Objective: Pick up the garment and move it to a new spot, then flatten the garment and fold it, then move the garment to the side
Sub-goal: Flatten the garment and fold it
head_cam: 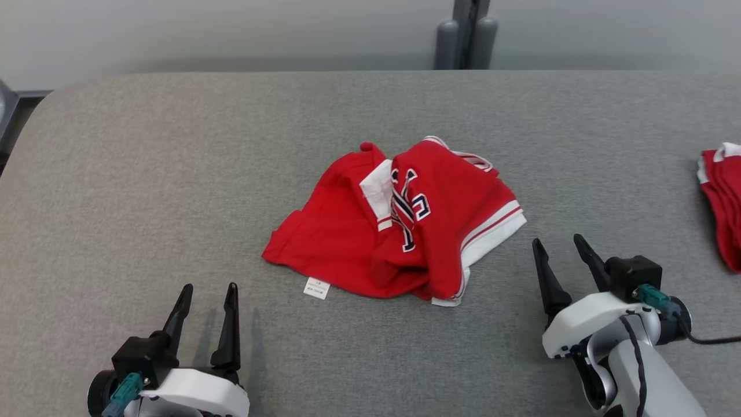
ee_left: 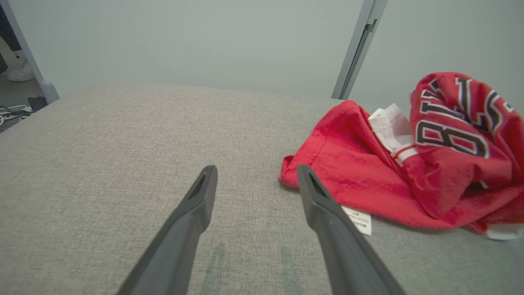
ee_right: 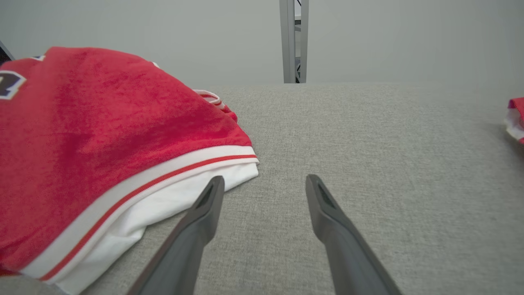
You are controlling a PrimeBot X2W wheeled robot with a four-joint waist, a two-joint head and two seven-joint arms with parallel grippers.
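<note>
A crumpled red garment (head_cam: 399, 223) with white trim, dark lettering and a small white label lies in a heap at the middle of the grey padded table (head_cam: 173, 174). My left gripper (head_cam: 209, 288) stands open near the front edge, below and left of the garment, nothing between its fingers. My right gripper (head_cam: 559, 240) is open just off the garment's right side, near its white hem. In the left wrist view the garment (ee_left: 409, 164) lies right of my open left gripper (ee_left: 257, 170). In the right wrist view the garment (ee_right: 94, 139) lies left of my open right gripper (ee_right: 265, 180).
A second red and white piece of cloth (head_cam: 723, 197) lies at the table's right edge, also at the far right in the right wrist view as red cloth (ee_right: 516, 119). A grey post (head_cam: 466, 35) stands behind the table's far edge. Bare grey table surface spreads on the left.
</note>
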